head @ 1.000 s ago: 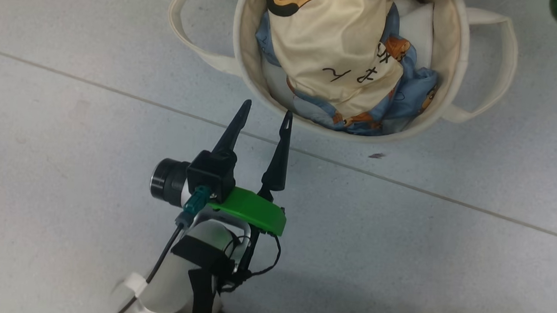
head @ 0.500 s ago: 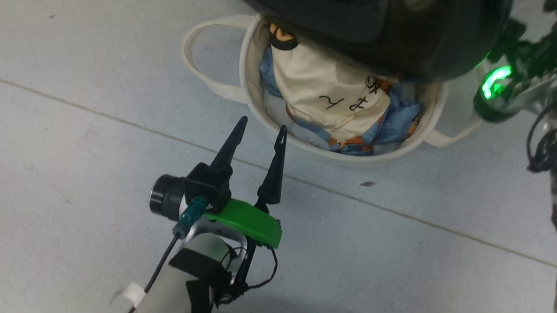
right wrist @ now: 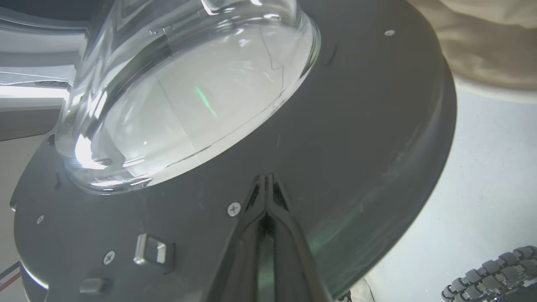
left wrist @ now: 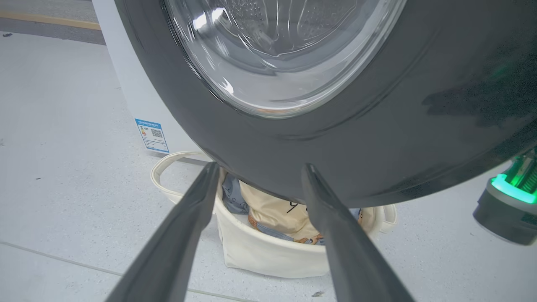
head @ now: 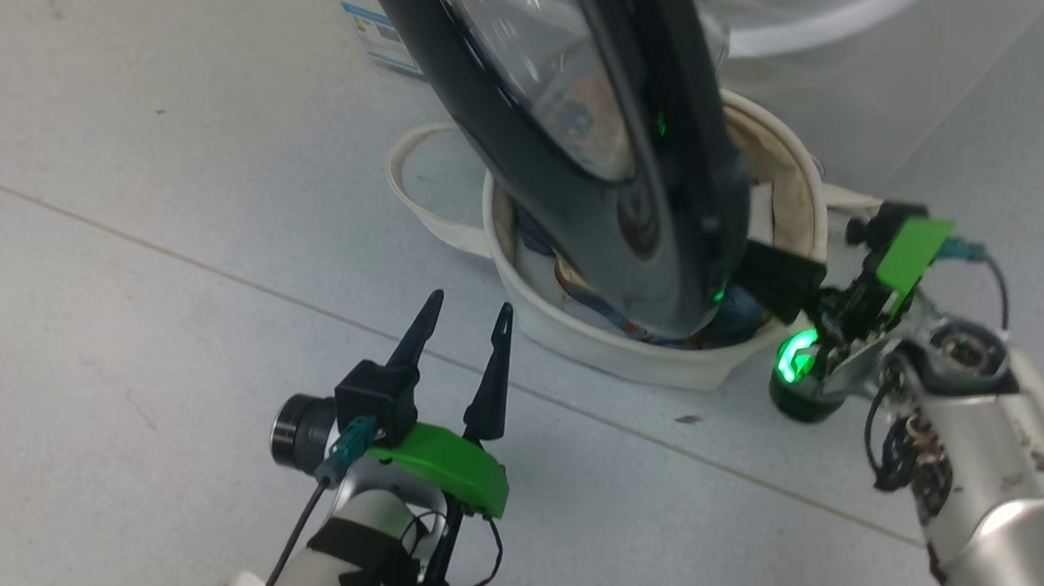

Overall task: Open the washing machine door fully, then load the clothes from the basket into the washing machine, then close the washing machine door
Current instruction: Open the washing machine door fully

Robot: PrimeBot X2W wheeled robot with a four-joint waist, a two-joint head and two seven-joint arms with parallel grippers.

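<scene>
The washing machine door (head: 615,183), black-rimmed with a glass bowl, hangs swung out over the basket (head: 660,369). It hides most of the clothes (left wrist: 272,209), a cream garment on blue ones. My right gripper (right wrist: 266,180) is shut with nothing between its fingers, and its tips rest against the door's inner face (right wrist: 356,126) below the glass. In the head view the right gripper (head: 774,278) reaches behind the door's lower edge. My left gripper (head: 470,301) stands open above the floor, a little short of the basket's near wall. The white washing machine (left wrist: 126,84) stands behind.
A blue label (left wrist: 153,135) sits low on the machine's front. The door's metal latch (right wrist: 153,251) lies left of my right fingers. A looped basket handle (head: 421,192) sticks out to the left. Pale tiled floor (head: 137,223) with a seam line lies open to the left.
The head view has shifted. The door has swung out over the basket and now covers most of the clothes, with the right arm behind it. The left gripper stays open.
</scene>
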